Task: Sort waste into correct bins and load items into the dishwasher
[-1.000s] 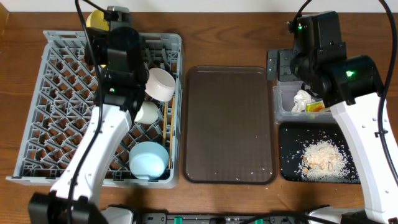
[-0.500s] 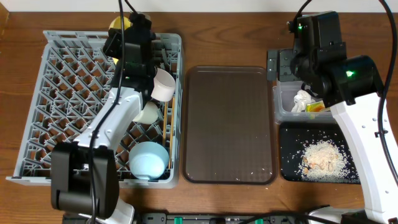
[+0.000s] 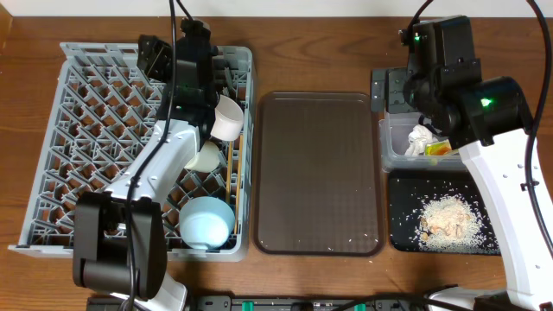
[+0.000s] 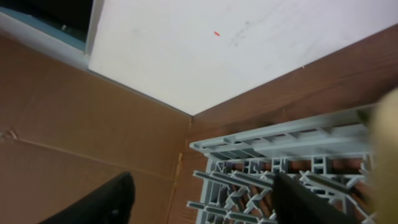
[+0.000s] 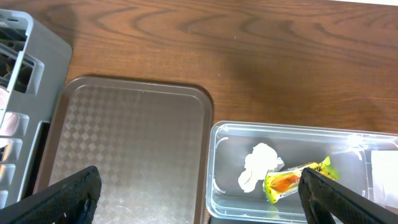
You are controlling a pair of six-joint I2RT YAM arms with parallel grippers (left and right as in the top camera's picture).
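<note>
Left gripper is spread above the rack's far edge. Right gripper, spread wide, hangs over the clear bin holding tissue and wrapper. Scraps lie in the black bin, at the desk's right edge.

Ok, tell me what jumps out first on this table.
The big grey dish rack fills the left side, a light blue bowl at its near right corner. A brown tray lies in the middle. Pale food scraps stand out in the black tub at right.
</note>
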